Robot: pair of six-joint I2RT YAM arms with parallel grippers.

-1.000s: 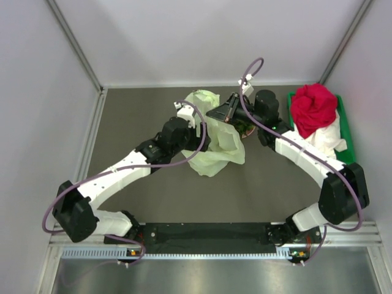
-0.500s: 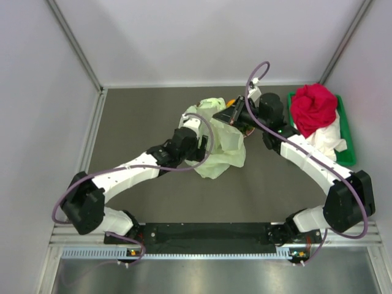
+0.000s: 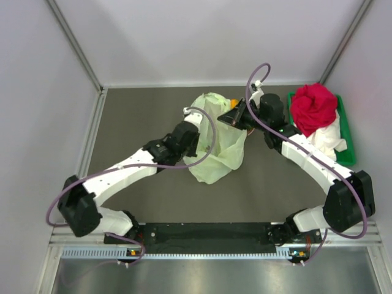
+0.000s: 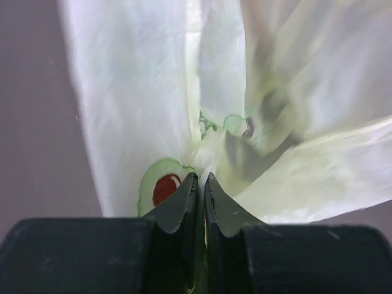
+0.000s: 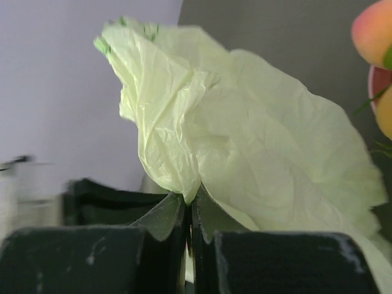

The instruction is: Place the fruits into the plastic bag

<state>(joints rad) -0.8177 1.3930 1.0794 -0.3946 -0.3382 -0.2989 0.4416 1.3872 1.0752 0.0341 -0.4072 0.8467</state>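
— Where is the bag lying?
— The big, thin, pale-green plastic bag [image 3: 214, 147] is lying in the middle of the dark grey flat table [image 3: 135, 116], right between my two arms. Its long way is running from the far side back toward me.
— What are your pincers doing?
— My left pincer [image 4: 200, 184] is squeezing together on a fold on the bag's left side. My right pincer [image 5: 190, 205] is squeezing together on a fold on its right side. The right spot is nearer the far end; the left one is about halfway down the bag. I think the mouth is pointing up there, but it is looking bunched, not wide.
— And the fruits?
— The small round orange-yellow fruits [image 5: 375, 30] are sitting by a round pink plate [image 5: 375, 86], just to the right of the bag, beside my right pincer. My right arm is much nearer to them. I am guessing the mouth needs pulling wide toward that side first.
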